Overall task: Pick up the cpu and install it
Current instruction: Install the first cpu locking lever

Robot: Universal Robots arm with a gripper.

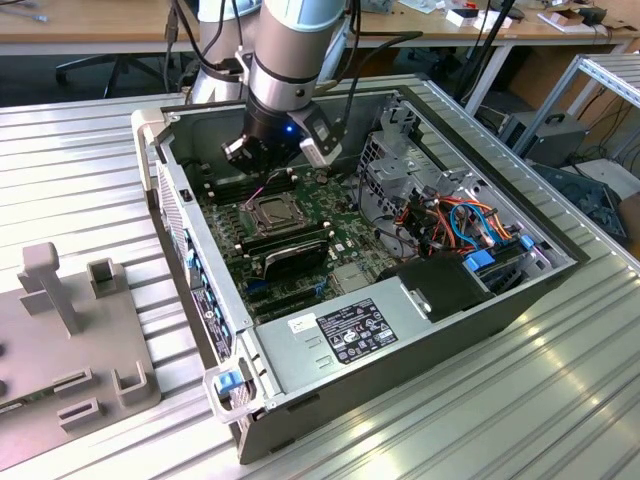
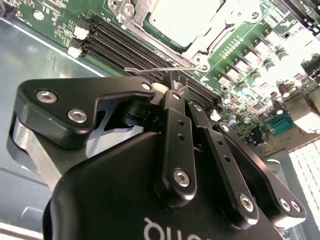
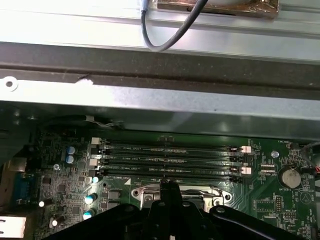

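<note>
1. The robot's black two-fingered hand is shut tight, tips pressed together with nothing seen between them. It hangs low over the board, so any sideways drift could scrape the parts underneath.
2. Just past the tips a thin bare-wire latch lever can be seen. Whether it's touched can't be told. If it's pushed off-line it could get bent, or it could spring out of its hook.
3. The cpu, a flat square chip with a dull silver top, is lying in its socket, ringed by the shiny metal socket frame. If it isn't seated flat, pins could get crushed once the frame is clamped. That's just a guess, since the seating can't be checked from these angles.
4. The long black memory slots run right beside the socket, so their white end clips could be knocked by a finger.
5. The green motherboard is packed with little silver capacitors that could easily be clipped by the hand's linkage.
6. Further out, the arm is boxed in by the open grey metal computer case on the ribbed aluminium bench, and a wall could be bumped.
</note>
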